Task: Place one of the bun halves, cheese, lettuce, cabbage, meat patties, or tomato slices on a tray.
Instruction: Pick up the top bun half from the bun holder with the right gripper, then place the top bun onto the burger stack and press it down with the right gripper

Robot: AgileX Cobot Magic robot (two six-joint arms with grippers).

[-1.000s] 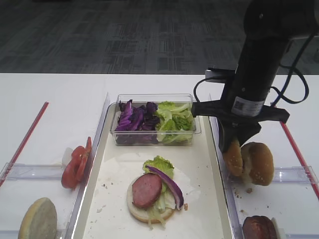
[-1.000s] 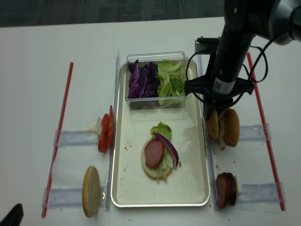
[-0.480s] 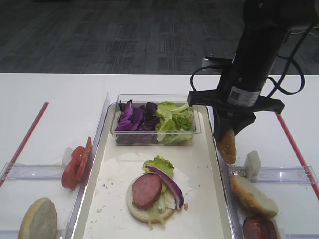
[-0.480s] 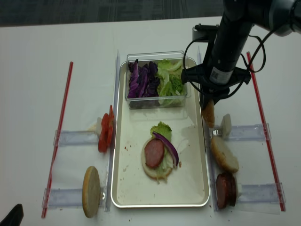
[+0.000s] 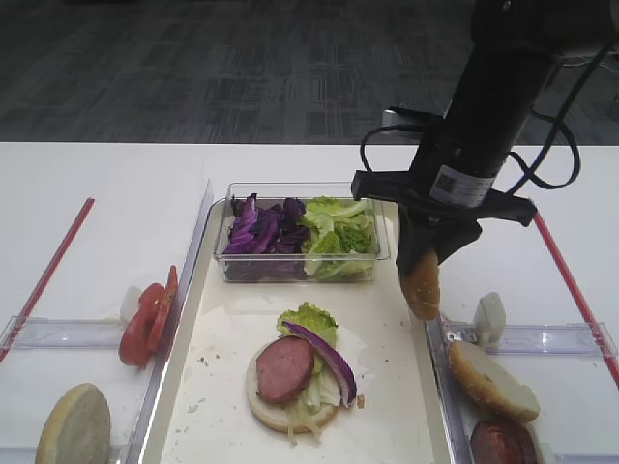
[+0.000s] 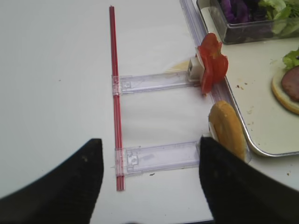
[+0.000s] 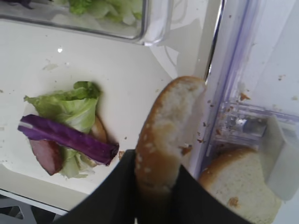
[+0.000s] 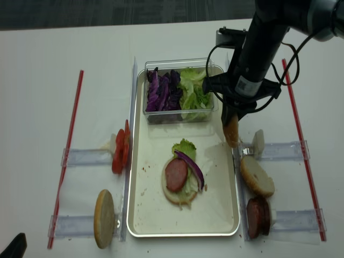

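White tabletop fills your workspace, with grey carpet beyond it. Your right gripper (image 5: 423,274) is clamped on the sesame bun top (image 5: 423,282), holding it on edge in the air above the right rim of the silver tray (image 8: 141,212). On the tray sits a half-built burger (image 5: 293,372): bun base, lettuce, one meat patty and a purple cabbage strip. Behind it stands the clear box (image 5: 302,232) of cabbage and lettuce. You can see your left gripper's fingers (image 6: 60,184) standing apart, with nothing between them, well away from the tomato slices (image 6: 212,63).
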